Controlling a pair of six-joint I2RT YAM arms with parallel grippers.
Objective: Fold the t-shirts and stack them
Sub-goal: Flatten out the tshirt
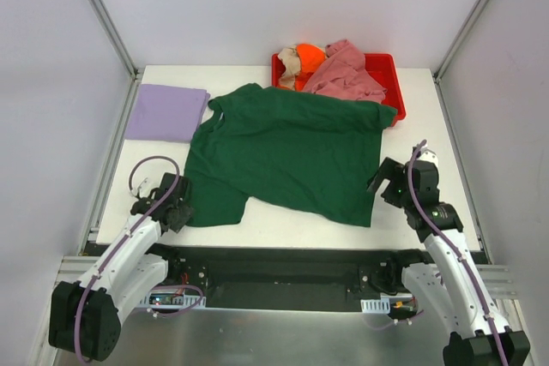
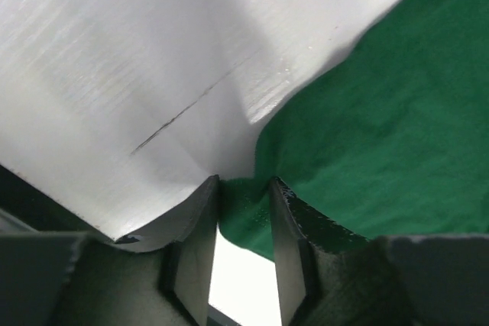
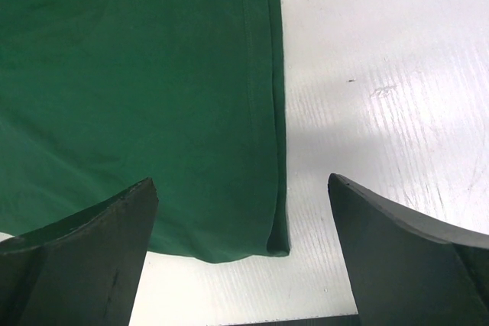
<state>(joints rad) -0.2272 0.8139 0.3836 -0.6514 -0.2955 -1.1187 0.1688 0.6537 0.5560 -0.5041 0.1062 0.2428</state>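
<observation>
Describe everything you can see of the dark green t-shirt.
The dark green t-shirt is soft, plain cloth, spread unfolded and slightly wrinkled across the table. Its far edge reaches the red tray; its near-left corner sits between the left gripper's narrowed fingers, and the open right gripper hovers over its hemmed near-right corner.

Ahead of me, a red tray point(image 1: 393, 62) sits on the white tabletop point(image 1: 433, 135), at its far edge and right of the middle. Nearer me, on my left, a thin dark scratch point(image 2: 187, 110) marks the tabletop.
</observation>
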